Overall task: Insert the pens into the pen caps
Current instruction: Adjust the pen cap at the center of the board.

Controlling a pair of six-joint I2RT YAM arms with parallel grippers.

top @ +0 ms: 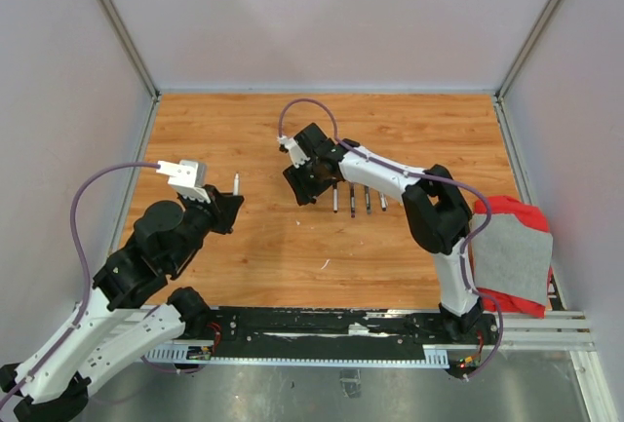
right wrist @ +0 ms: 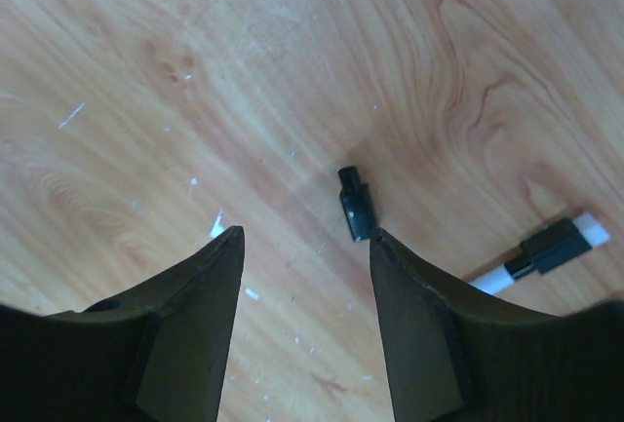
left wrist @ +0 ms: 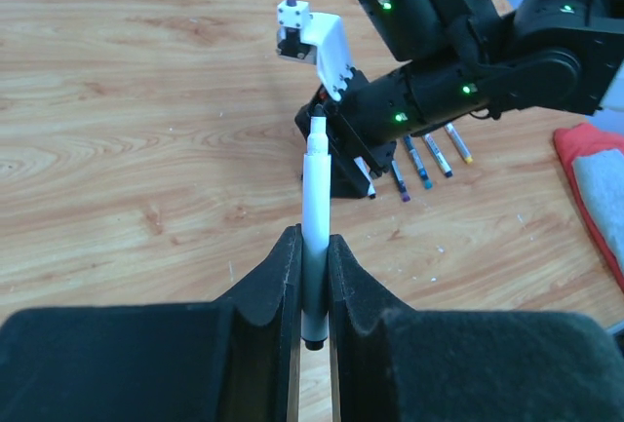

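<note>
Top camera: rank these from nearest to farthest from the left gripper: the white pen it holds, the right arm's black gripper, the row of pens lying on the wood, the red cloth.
1. The thin white pen, clamped in the left gripper itself.
2. The right gripper, to its right, mid-table.
3. The row of pens, just right of that gripper.
4. The red cloth, at the far right edge.

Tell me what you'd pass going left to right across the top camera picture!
First a thin white stick pen in the black left gripper → black right gripper → row of thin pens lying on the wooden table → red and grey cloth.
</note>
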